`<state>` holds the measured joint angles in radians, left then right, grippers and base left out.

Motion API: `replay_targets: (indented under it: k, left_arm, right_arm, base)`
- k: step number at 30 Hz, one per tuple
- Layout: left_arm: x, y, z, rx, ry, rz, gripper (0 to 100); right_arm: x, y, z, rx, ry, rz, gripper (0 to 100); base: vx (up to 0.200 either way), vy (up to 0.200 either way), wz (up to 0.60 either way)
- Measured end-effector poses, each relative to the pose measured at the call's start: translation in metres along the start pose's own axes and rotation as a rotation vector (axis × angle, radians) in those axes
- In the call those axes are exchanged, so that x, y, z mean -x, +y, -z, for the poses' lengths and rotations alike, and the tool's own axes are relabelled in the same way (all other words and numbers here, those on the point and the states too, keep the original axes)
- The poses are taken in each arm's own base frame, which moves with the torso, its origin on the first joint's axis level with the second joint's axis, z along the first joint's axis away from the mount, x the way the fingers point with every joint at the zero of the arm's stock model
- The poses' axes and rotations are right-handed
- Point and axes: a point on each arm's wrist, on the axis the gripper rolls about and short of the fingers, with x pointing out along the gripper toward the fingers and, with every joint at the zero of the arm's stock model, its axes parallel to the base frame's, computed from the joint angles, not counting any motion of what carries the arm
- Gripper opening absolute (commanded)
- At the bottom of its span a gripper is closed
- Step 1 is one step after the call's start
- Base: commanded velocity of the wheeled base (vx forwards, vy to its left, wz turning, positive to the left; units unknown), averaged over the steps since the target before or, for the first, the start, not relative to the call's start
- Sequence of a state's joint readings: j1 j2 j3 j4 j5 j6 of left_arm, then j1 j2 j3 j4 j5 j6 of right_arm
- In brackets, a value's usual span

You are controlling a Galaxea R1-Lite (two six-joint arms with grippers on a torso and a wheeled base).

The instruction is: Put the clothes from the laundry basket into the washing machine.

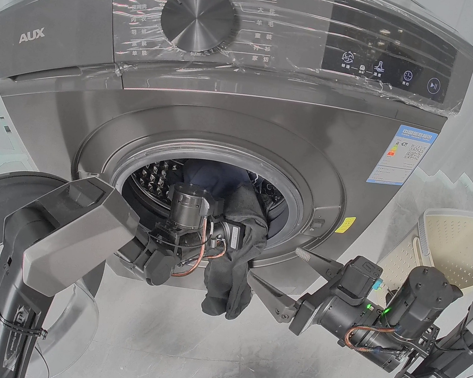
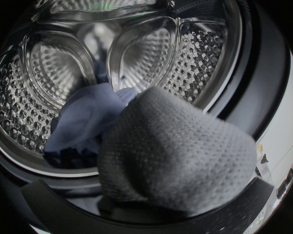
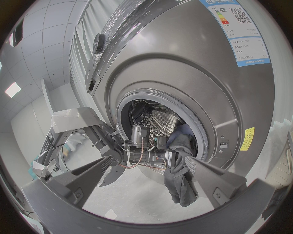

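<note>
Right fingers point(image 1: 321, 264) wide apart, empty; one grey garment point(image 1: 236, 255) across drum rim point(image 1: 218, 154), one blue garment point(image 2: 85, 115) inside.

Head view: set high in front of the washing machine point(image 1: 333, 153), facing forward and down at its whole front, the drum mouth point(image 1: 154, 179) and the dark grey garment point(image 1: 233, 255) hanging from it, mid range. Left wrist view: right at the drum mouth point(image 2: 232, 76), facing straight into the machine, very close to the dark grey garment point(image 2: 177, 152). Right wrist view: low in front of the machine, toward the robot's right of the drum mouth point(image 3: 158, 117), slanted upward, sharing mouth and garment point(image 3: 180, 176) with the head view.
</note>
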<state>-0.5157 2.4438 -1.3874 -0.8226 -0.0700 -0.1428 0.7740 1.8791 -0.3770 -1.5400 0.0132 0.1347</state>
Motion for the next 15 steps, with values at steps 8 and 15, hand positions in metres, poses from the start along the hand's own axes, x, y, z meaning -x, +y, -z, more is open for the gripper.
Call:
replay_targets:
  k: [8,15]
  left_arm:
    - [-0.014,0.011,-0.032,0.028,-0.177,-0.066,0]
    - [-0.029,0.022,-0.065,0.060,-0.349,-0.140,0]
  right_arm:
    - [0.000,0.001,0.000,-0.001,0.000,-0.005,100]
    - [-0.001,0.002,0.001,-0.002,0.002,-0.009,100]
  base:
    - [0.000,0.000,0.00]
    - [0.000,0.000,0.00]
